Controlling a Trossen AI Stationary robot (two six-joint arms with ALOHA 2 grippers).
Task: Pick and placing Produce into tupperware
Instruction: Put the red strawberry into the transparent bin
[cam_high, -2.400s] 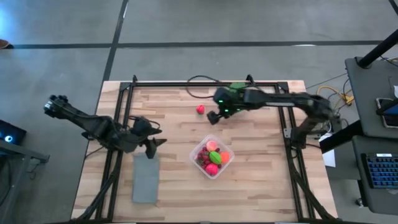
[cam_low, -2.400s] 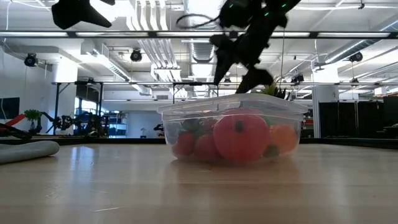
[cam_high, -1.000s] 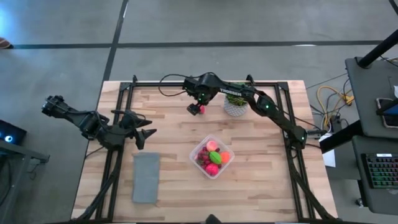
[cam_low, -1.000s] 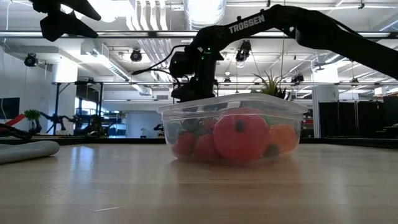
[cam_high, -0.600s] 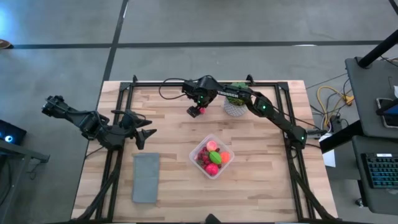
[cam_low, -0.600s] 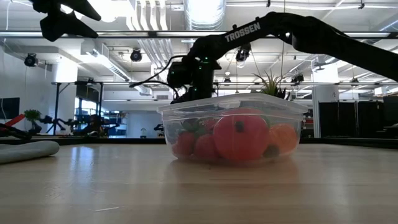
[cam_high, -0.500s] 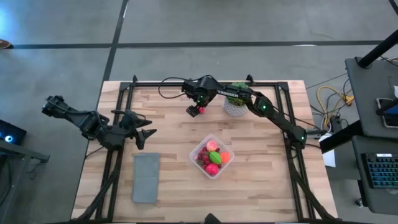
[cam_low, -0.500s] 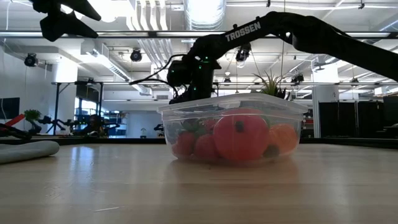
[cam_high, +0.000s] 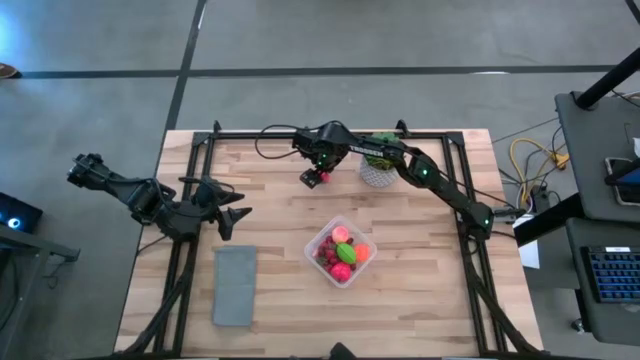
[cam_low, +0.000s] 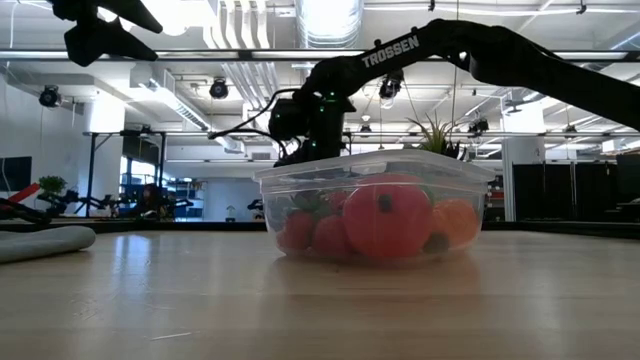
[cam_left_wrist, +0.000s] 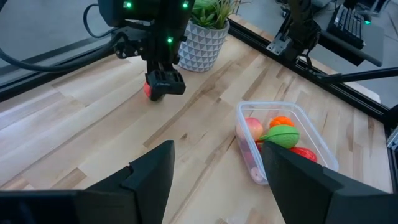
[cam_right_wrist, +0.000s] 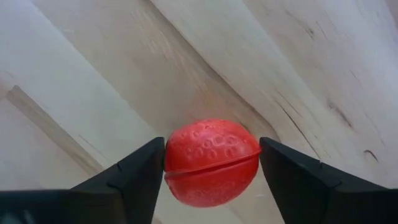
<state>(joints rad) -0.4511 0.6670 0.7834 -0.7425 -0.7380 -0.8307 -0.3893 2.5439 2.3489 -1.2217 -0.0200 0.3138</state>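
Observation:
A red berry lies on the wooden table near its far edge, left of the potted plant. My right gripper stands over it, pointing down, shut on the red berry. The clear tupperware sits right of the table's middle and holds several produce pieces: red, pink, orange and green. My left gripper hangs open above the table's left side with nothing between its fingers. My right gripper pinches the red berry between its two fingers, one on each of its opposite sides. The fingers come from above, pointing down. The berry's underside is on the wood as far as I can see; its seam runs across between the fingers.
A spiky green plant in a white pot stands just right of my right gripper. A flat grey rectangle lies at the near left. A black frame runs along the table's far and side edges. Bare wood lies between the berry and the tupperware.
My right gripper has moved across and well down to the red berry and then kept still. The berry has stayed where it was.

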